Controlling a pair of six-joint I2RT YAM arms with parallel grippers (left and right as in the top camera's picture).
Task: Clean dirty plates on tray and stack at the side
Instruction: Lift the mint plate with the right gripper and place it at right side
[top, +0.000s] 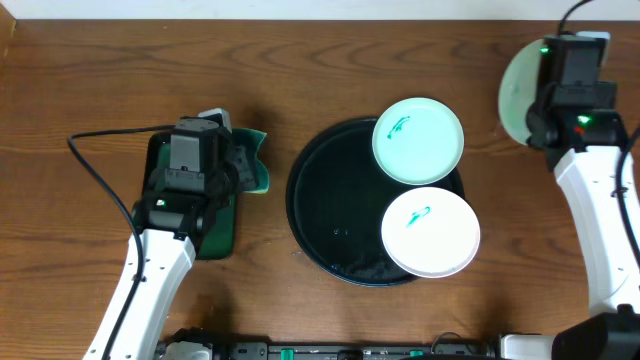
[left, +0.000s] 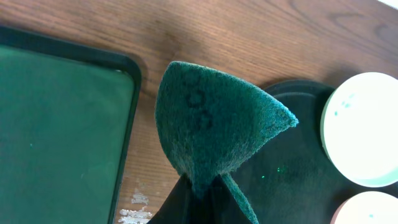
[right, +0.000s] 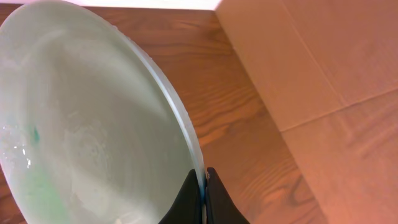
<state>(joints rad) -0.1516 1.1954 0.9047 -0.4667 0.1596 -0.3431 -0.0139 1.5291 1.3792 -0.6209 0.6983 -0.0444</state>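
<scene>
The round black tray lies mid-table. A mint-cyan plate with a teal smear rests on its far rim, and a white plate with a teal smear rests on its right side. My right gripper is shut on the rim of a second mint-cyan plate, held tilted at the far right; this plate looks wet, with a faint teal trace. My left gripper is shut on a dark green scouring pad left of the tray, also seen from overhead.
A dark green rectangular tray lies under my left arm at the table's left. A small white scuff marks the wood beside it. A tan box-like surface stands at the far right.
</scene>
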